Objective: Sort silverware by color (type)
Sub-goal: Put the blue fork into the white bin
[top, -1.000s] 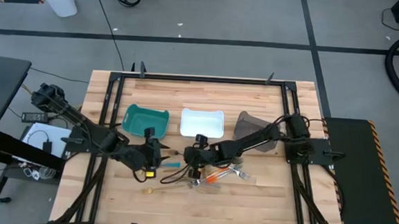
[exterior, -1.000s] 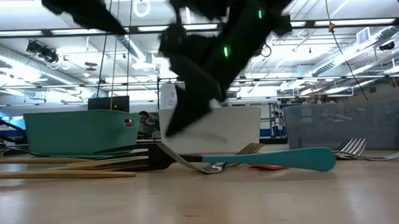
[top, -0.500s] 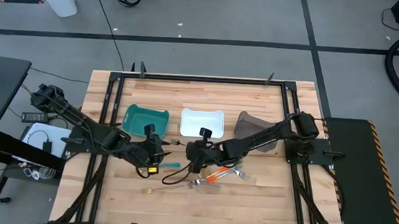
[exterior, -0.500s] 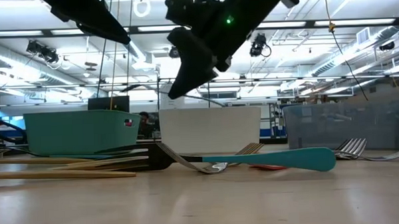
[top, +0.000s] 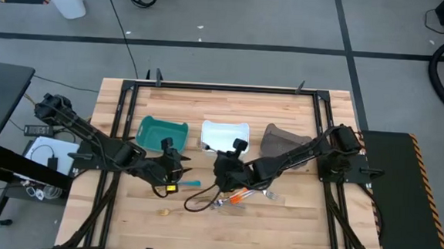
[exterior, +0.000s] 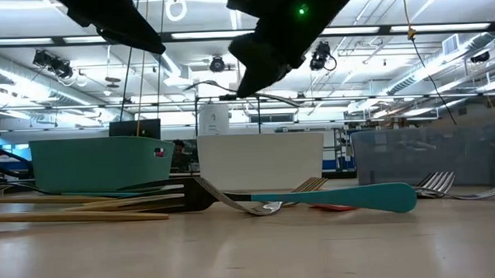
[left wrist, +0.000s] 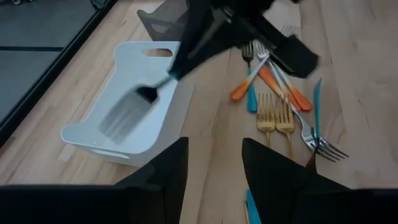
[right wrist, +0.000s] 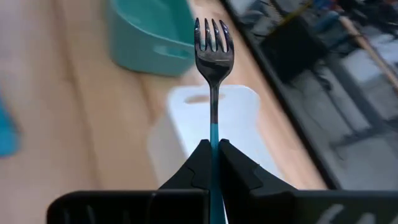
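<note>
The blue-handled fork [right wrist: 212,43] is nearly level, pinched by the right gripper [right wrist: 211,163] above the white bin's [top: 225,137] front rim; the left wrist view is catching it over that bin. The left gripper [left wrist: 212,165] is hovering spread near the bench's middle, beside remaining silverware [left wrist: 280,102].

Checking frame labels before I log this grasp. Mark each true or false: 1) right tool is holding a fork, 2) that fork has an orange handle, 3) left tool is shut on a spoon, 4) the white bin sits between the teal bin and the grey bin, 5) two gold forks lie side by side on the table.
1) True: the right tool is shut on a fork.
2) False: its handle is blue.
3) False: the left tool is open and holds nothing.
4) True: the white bin sits between the teal bin and the grey bin.
5) True: the gold forks lie side by side.
</note>
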